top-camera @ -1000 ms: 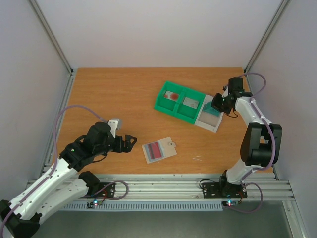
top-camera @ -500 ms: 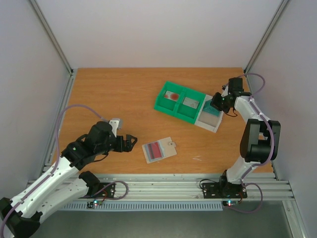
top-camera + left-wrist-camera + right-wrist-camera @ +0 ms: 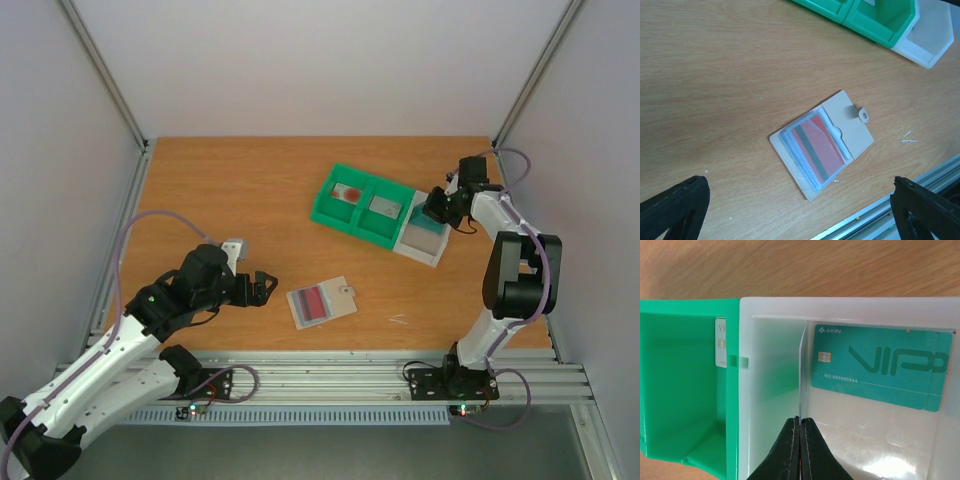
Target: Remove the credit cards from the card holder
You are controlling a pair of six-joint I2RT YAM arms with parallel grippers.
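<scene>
Right gripper (image 3: 800,426) pinches a thin pale card (image 3: 802,370) upright, edge-on, over the white tray (image 3: 770,310); left gripper (image 3: 262,288) gapes wide beside the card holder (image 3: 852,127), lying open on the table (image 3: 220,190) with a red card (image 3: 822,147) inside.

Beige card holder (image 3: 854,134), red dark-striped card (image 3: 824,146), green tray (image 3: 879,25), white tray (image 3: 921,52)

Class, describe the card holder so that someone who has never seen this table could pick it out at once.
Start at the wooden table and look near its front edge, just right of the left hand. There lies the card holder, apart from the green tray and white tray farther back. Unlike them it is flat, beige and open, with a red card showing.
</scene>
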